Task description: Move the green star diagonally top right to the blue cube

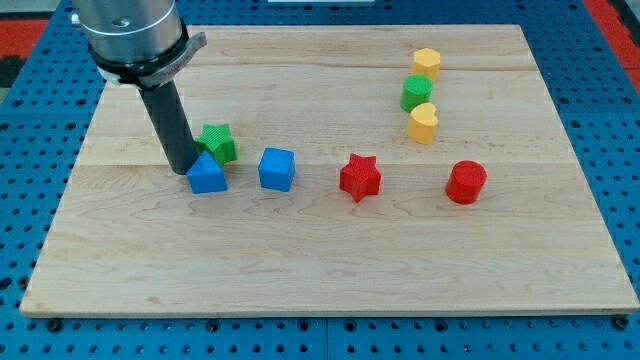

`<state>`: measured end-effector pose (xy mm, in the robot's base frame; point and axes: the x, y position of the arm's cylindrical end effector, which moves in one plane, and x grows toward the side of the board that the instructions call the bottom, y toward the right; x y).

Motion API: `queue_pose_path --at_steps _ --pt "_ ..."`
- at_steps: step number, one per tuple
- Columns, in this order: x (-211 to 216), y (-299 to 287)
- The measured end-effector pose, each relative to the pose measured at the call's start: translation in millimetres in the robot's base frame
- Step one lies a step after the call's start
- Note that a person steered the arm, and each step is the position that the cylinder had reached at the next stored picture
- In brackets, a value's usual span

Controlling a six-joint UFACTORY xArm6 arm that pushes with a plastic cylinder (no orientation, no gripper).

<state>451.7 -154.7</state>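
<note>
The green star (217,142) lies left of centre on the wooden board (330,270). The blue cube (277,168) sits just to its right and slightly lower. A blue triangular block (207,174) lies directly below the green star, touching it. My tip (180,170) rests on the board at the left side of the green star and the blue triangular block, close against both.
A red star (360,177) and a red cylinder (466,182) lie to the right of the blue cube. At the upper right stand a yellow block (427,63), a green cylinder (416,93) and a yellow heart (423,123) in a column.
</note>
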Motion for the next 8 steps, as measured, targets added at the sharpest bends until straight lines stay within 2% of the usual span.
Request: queue_pose_path --at_steps 1,2,3,4,5,6,7,8 --pt "-20.6 0.0" --pt "-65.0 9.8" --pt "-78.6 -5.6" --pt "-22.9 -55.0" --pt "49.6 -19.2" --pt "73.3 20.0" --pt "73.3 73.4" --pt "58.0 69.1"
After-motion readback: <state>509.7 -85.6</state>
